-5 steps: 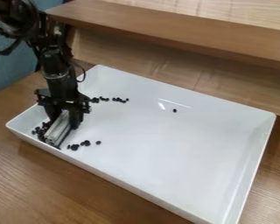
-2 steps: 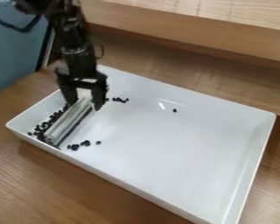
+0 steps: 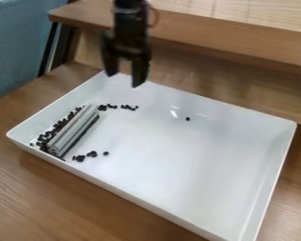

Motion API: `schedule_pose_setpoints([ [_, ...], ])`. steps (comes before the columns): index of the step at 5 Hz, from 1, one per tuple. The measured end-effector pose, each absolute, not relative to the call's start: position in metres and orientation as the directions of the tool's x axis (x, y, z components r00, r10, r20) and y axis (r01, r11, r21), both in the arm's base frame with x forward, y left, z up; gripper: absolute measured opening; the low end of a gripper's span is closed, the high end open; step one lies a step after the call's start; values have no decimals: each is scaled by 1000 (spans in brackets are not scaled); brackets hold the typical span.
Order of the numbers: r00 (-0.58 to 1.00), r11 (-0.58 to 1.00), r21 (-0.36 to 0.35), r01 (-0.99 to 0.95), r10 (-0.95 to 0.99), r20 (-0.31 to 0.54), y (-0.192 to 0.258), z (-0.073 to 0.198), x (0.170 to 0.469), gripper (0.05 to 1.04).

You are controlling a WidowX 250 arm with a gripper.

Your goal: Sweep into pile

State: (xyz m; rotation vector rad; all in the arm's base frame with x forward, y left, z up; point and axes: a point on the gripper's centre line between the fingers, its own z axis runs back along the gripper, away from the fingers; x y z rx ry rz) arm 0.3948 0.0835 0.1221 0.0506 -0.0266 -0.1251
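My gripper (image 3: 124,77) hangs above the tray's far left corner, open, with nothing between its fingers. A grey-white bar-shaped sweeper (image 3: 75,129) with a dark lower edge lies in the left end of the white tray (image 3: 178,160). Small black pieces (image 3: 55,127) line the strip between the sweeper and the tray's left wall. More black pieces (image 3: 128,108) lie in a short row past the sweeper's far end. Others (image 3: 92,154) are to the right of its near end. A single piece (image 3: 187,118) rests farther right, toward the back wall.
A raised wooden ledge (image 3: 209,41) runs behind the tray. The tray stands on a brown wooden table (image 3: 71,193). A blue surface (image 3: 21,44) is at the upper left.
The gripper has let go of the sweeper and risen up and to the right, over the tray's far left corner. The sweeper stays at the tray's left end.
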Motion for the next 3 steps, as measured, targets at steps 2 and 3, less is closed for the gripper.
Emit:
schedule_pose_setpoints([
  [2, 946, 946, 19, 324, -324, 2, 28, 125, 411, 1000],
  [3, 943, 943, 4, 333, -333, -2, 21, 111, 407, 1000],
])
